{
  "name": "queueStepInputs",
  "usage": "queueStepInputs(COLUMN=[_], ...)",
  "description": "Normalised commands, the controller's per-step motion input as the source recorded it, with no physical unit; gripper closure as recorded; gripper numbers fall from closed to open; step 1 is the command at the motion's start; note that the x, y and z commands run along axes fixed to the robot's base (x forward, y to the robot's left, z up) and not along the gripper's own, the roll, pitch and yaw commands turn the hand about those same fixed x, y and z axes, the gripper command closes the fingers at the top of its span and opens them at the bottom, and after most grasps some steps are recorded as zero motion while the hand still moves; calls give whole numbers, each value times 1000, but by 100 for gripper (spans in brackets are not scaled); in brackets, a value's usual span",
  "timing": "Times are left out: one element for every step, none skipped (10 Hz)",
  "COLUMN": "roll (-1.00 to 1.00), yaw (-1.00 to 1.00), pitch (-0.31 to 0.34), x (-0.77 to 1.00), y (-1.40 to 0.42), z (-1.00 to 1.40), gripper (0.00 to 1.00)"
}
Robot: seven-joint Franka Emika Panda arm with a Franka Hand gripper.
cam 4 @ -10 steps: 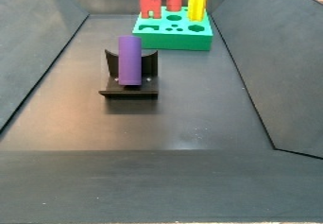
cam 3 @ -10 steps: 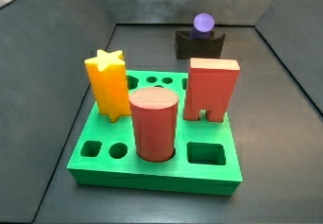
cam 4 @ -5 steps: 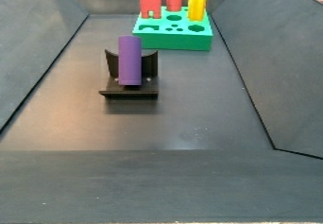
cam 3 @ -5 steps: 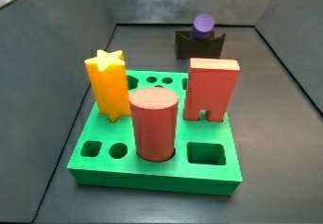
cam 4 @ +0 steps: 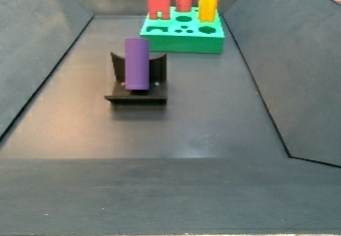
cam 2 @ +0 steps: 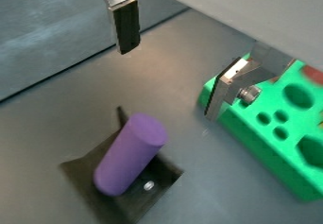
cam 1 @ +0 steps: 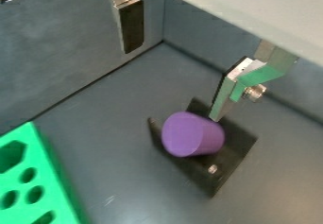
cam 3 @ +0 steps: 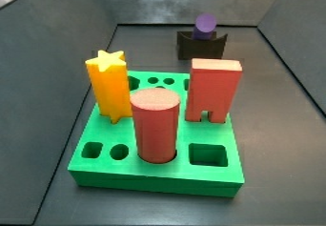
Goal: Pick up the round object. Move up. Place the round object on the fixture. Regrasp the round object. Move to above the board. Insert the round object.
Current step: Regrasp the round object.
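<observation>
Both wrist views show the gripper [cam 1: 190, 53] spread wide and holding nothing, raised above the round object [cam 2: 130, 153]; the peg lies in the fixture [cam 4: 135, 87] notch, well apart from the board [cam 4: 182, 35], bare floor between

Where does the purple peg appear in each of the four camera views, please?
Wrist view: purple peg end-on, under the open gripper.
Wrist view: peg lengthwise below the gripper.
Side view: peg at the back.
Side view: peg left of centre.
Shared landmark: the black fixture holding it.
</observation>
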Motion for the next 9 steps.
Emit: queueStepInputs(roll=[1000,1000,1000,1000,1000,1000,1000,1000,1000], yaw=[27,28,29,32,35,37,43,49,57], pitch=[7,9,13,19,26,34,49,64,82], x=[-18,-13,-6,13,24,35,53,67,80], y=[-17,-17,-17,-23,-22,-23,-26,-28,-32], z=[1,6,6,-2,-7,-9,-14,-15,-13], gripper=[0,0,0,0,0,0,0,0,0])
